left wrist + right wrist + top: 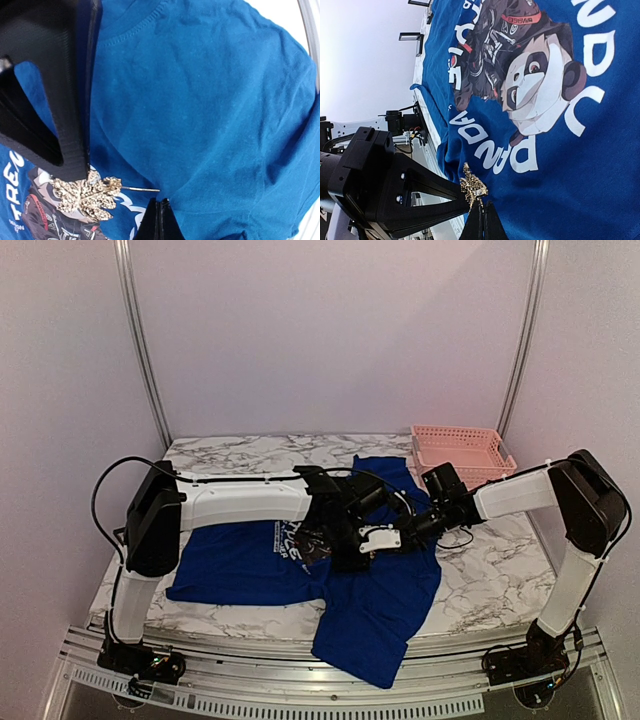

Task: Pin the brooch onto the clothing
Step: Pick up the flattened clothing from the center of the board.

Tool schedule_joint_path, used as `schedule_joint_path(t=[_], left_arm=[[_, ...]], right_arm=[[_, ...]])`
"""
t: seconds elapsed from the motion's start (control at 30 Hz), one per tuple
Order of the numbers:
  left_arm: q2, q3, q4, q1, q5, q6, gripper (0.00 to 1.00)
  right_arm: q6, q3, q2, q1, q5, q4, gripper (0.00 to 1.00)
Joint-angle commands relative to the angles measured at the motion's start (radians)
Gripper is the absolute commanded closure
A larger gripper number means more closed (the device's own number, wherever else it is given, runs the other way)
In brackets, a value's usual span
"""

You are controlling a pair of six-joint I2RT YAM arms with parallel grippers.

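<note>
The clothing (240, 565), a royal-blue T-shirt with a panda print (530, 85), lies spread on the marble table. The brooch (85, 196), a gold leaf, rests at the edge of the print, its bare pin pointing right along the fabric. My right gripper (481, 206) is shut on the brooch (472, 184); in the left wrist view its black fingers (70, 150) come down onto the leaf. My left gripper (161, 202) is shut, pinching a small ridge of shirt just beyond the pin's tip. In the top view both grippers (335, 545) (362, 545) meet over the chest and hide the brooch.
A pink slatted basket (455, 450) stands at the back right of the marble table (490, 570). One of the shirt's sleeves hangs over the front edge (370, 645). White walls and metal posts close in the back and sides.
</note>
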Motion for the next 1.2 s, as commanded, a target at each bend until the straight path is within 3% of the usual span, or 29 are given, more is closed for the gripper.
schedule_joint_path(t=[0.0,0.17,1.17], left_arm=[[-0.011,-0.008,0.013,-0.016,-0.053,0.012,1.0],[-0.02,-0.041,0.055,-0.024,-0.122,0.031,1.0],[-0.025,-0.04,0.119,-0.031,-0.183,0.024,1.0]], right_arm=[[0.006,-0.02,0.014,0.0,-0.042,0.012,1.0],[0.022,-0.031,0.049,0.0,-0.069,0.036,1.0],[0.068,-0.066,0.138,0.012,-0.13,0.125,1.0]])
